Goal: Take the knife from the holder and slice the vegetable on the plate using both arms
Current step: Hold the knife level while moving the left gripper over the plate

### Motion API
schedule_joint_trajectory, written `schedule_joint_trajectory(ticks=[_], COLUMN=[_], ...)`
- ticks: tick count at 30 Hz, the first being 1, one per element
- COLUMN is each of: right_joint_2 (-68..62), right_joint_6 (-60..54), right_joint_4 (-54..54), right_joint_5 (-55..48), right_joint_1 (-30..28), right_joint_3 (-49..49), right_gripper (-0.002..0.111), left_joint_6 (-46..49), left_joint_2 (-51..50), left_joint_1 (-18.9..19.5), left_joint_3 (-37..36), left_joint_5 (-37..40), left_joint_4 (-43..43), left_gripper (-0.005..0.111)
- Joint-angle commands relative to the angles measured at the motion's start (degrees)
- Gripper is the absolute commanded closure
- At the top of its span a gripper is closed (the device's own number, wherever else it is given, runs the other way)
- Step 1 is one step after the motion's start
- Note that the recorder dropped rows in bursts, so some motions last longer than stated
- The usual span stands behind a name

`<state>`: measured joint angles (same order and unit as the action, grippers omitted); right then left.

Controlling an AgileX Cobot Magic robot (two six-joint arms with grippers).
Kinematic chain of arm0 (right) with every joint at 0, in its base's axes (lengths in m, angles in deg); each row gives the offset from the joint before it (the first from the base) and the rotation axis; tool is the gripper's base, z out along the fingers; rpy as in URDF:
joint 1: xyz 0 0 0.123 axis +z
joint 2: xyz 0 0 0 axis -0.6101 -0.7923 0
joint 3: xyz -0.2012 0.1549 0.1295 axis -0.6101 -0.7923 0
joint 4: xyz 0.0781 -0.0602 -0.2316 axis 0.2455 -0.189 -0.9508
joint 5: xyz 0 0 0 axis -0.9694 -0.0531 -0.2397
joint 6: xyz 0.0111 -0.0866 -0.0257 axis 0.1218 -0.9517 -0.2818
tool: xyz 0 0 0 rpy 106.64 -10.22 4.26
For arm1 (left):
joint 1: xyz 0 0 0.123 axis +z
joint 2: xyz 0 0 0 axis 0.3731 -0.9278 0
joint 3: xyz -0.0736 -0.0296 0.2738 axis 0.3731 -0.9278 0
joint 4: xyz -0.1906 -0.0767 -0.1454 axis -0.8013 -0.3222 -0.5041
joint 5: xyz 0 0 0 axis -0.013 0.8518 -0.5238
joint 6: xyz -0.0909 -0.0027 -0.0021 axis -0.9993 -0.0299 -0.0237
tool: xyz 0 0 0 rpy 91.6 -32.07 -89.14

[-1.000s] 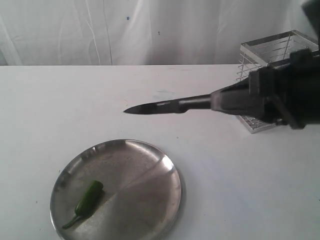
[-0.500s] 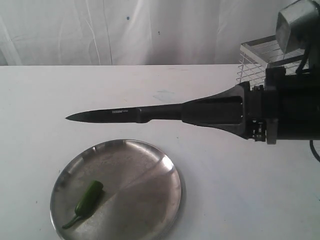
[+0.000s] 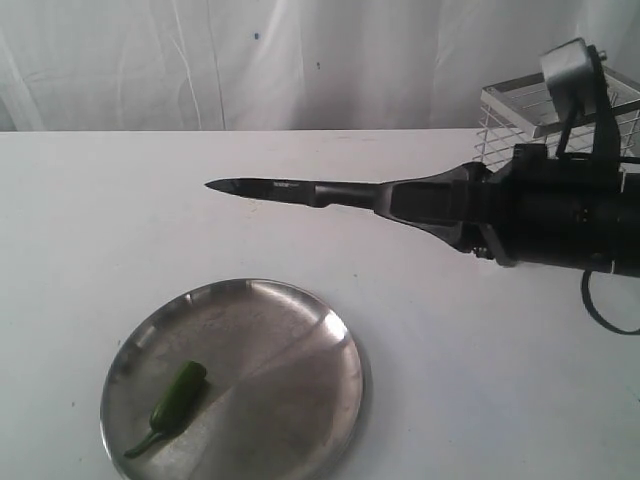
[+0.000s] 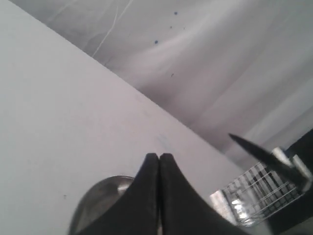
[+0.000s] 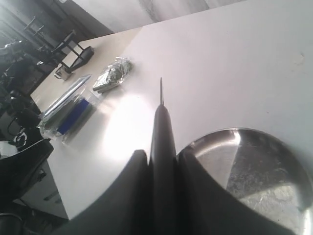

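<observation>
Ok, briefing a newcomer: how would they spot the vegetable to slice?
Find the round steel plate on the white table, low in the exterior view. On its left side lies the vegetable, a small glossy green pepper with a thin curved stem. It is the only green thing, alone on the plate.

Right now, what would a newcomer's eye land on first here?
The dark knife, clamped in the right gripper, juts nearly level over the white table, tip pointing left. Nearer the camera, a whole green chili lies left on the shiny steel plate. The wire holder stands far right, behind the arm.
</observation>
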<state>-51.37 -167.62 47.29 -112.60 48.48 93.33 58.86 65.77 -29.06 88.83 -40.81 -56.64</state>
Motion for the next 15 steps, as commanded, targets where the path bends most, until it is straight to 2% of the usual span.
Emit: schedule_joint_trajectory(ticks=[1, 3, 7, 9, 11, 15], right_joint_2=[0.19, 0.09, -1.03, -1.56, -1.96, -2.88], right_joint_6=[-2.55, -4.90, -7.56, -8.83, -8.89, -10.00], right_joint_4=[1.97, 1.97, 1.97, 1.97, 1.97, 1.97], right_joint_5=[-3.89, -3.20, -3.19, -3.19, -2.43, -1.26], right_joint_1=[0.09, 0.09, 0.09, 0.09, 0.09, 0.09], right_joint_3=[-0.12, -0.10, -0.10, -0.10, -0.10, -0.10], right_gripper=[0.108, 0.108, 0.108, 0.108, 0.108, 0.108], left_joint_6=[-23.36, -33.17, -42.36, -47.82, -49.21, -50.19], left_joint_2=[0.27, 0.27, -0.89, -4.12, -9.20, -26.12], left_joint_1=[-0.38, -0.38, -0.38, -0.38, -0.38, -0.38], left_joint_3=[-0.15, -0.15, -0.15, 3.55, 7.58, 15.94], left_joint_5=[0.04, -2.06, -19.22, -16.60, -12.40, -11.80], left_joint_4=[2.34, 9.33, 30.91, 43.31, 54.79, 73.72], left_gripper=[0.107, 0.107, 0.107, 0.107, 0.107, 0.107])
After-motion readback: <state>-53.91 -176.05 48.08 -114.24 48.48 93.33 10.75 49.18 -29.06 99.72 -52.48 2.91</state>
